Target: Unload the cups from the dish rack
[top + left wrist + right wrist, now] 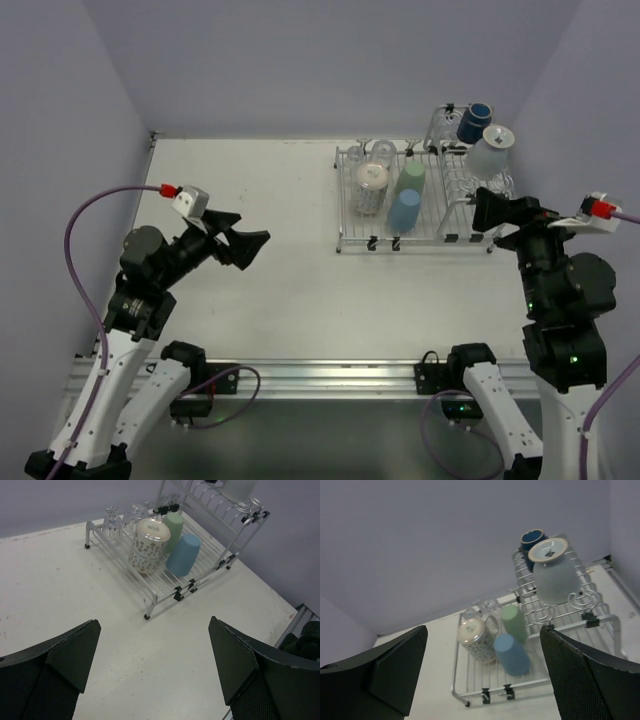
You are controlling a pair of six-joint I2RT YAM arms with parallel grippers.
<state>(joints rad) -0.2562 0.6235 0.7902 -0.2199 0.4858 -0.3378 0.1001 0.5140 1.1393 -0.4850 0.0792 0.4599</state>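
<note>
In the middle left of the overhead view, the left gripper (243, 238) is hanging with its jaws spread wide and gripping nothing. It is well apart from the dish rack (355, 228), which is sitting in the upper right. On the rack's flat tray a patterned cup (370, 185), a green tumbler (410, 177) and a blue tumbler (403, 209) are standing upside down close together, so fingers closing on one are likely to shove its neighbour or knock it over. Clear glasses (371, 153) are sitting behind them at the tray's back edge, hard to reach without knocking the front row. Further right, a navy mug (475, 120) and a whitish mug (490, 150) are perching on the raised wires, and a tilted lift could snag a rim. At the right edge the right gripper (494, 210) — also wide and empty — is hovering just beside the rack's front corner. A careless dip there risks striking the wire and dragging the rack.
</note>
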